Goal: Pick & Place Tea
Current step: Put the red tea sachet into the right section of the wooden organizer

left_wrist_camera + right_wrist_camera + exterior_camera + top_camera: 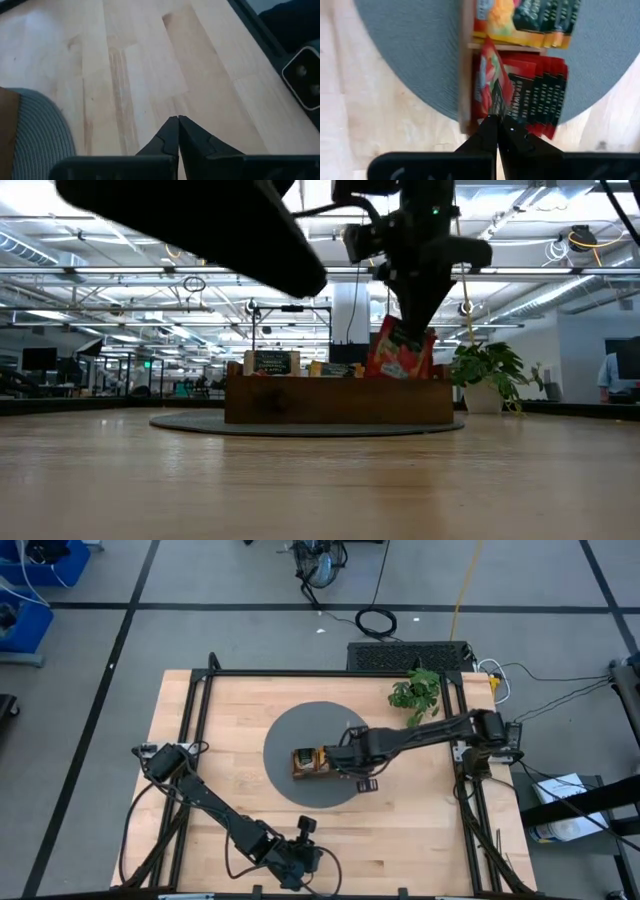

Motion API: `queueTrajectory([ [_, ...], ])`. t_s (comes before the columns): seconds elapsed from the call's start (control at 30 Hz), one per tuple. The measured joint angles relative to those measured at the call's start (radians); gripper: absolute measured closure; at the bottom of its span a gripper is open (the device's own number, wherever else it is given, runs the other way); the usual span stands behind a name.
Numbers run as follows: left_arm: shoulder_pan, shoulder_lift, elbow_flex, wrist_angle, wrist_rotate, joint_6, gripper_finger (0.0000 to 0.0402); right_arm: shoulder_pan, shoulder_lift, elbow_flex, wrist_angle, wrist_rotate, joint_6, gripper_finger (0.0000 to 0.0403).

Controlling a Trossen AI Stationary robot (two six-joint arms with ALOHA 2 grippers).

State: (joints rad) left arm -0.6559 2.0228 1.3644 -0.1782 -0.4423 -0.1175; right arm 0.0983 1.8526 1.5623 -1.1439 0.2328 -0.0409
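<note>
A long brown wooden tray (340, 400) stands on a round grey mat (290, 735). It holds orange tea sachets (525, 20) in one compartment and red ones (542, 95) in its end compartment. My right gripper (498, 120) hangs over that end compartment, pointing steeply down, shut on one red tea sachet (400, 350). Near the table's front edge, my left gripper (178, 120) hovers shut over bare wood, holding nothing. My right gripper pinches the red sachet by its upper edge (492, 111) between its two fingers, coming from above. The sachet hangs tilted below the fingers. Its lower end (392, 370) dips behind the tray's near wall, so whether it is clear of the tray cannot be told.
A potted plant (415, 692) stands at the table's far right. Black frame rails (195, 730) run along the table's sides. Bare wood lies all around the mat.
</note>
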Motion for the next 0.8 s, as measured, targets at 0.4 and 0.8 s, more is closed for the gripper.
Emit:
queueTrajectory([
  [0.4, 0.007, 0.000, -0.030, 0.020, 0.000, -0.012, 0.0391, -0.047, 0.007, 0.000, -0.080, -0.001, -0.008, 0.0403],
  [0.8, 0.034, 0.000, -0.030, 0.023, 0.001, -0.014, 0.0397, -0.010, 0.007, 0.077, -0.122, 0.074, -0.053, 0.0403],
])
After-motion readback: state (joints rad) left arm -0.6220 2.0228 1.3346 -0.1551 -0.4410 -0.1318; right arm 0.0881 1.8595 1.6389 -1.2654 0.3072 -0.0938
